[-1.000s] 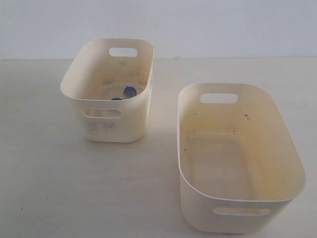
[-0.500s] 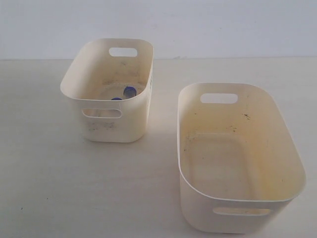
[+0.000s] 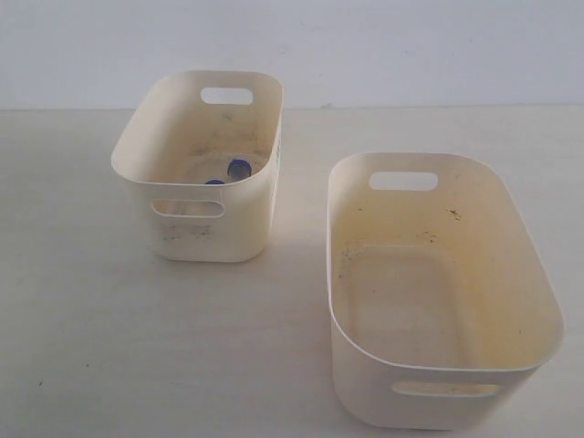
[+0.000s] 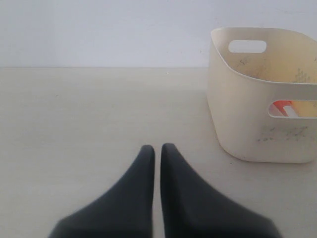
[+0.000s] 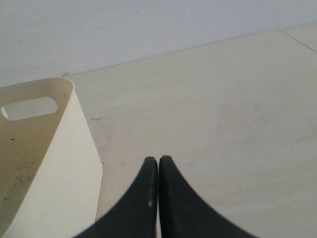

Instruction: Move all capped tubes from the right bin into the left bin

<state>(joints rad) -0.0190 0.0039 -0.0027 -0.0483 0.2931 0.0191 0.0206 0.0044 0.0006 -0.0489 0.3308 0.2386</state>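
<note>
The smaller left bin point(image 3: 196, 219) stands at the back left of the table, and blue caps point(image 3: 239, 168) of tubes show inside it. In the left wrist view an orange-red cap point(image 4: 283, 108) shows through the handle cut-out of the same left bin point(image 4: 247, 124). The wider right bin point(image 3: 438, 383) at the front right shows only its stained floor, with no tube visible. Neither arm appears in the exterior view. My left gripper point(image 4: 157, 148) is shut over bare table beside the left bin. My right gripper point(image 5: 158, 159) is shut beside the right bin point(image 5: 64, 163).
A pale wall point(image 3: 365, 46) runs behind the light table point(image 3: 91, 347). Open tabletop lies between and in front of the bins.
</note>
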